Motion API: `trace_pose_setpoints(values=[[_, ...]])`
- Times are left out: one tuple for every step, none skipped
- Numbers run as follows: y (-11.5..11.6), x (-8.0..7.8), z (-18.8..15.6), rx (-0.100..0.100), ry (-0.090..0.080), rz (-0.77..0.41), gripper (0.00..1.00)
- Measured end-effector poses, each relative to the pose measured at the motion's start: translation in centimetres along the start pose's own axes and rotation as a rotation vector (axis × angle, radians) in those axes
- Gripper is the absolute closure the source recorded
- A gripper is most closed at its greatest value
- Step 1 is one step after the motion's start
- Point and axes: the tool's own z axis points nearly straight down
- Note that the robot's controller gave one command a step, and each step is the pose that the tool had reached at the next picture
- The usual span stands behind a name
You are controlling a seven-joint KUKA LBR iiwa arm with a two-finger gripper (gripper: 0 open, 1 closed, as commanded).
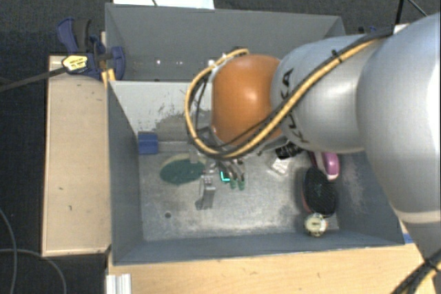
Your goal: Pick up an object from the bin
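Camera view: we're hanging our gripper [219, 191] just beside a flat dark-teal oval pad [180, 171], its spread impossible to tell; we're risking skidding off something so thin.

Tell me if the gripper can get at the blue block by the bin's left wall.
Probably yes: the blue block lies uncovered, the gripper hangs nearby, and only the dark green oval lies between them. The left wall may crowd the grasp.
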Motion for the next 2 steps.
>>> trace_pose_setpoints(values=[[1.14, -3.99, 6.16, -0.002, -0.013, -0.027, 0.00], [1.10, -3.82, 5.99, -0.002, -0.009, -0.022, 1.00]])
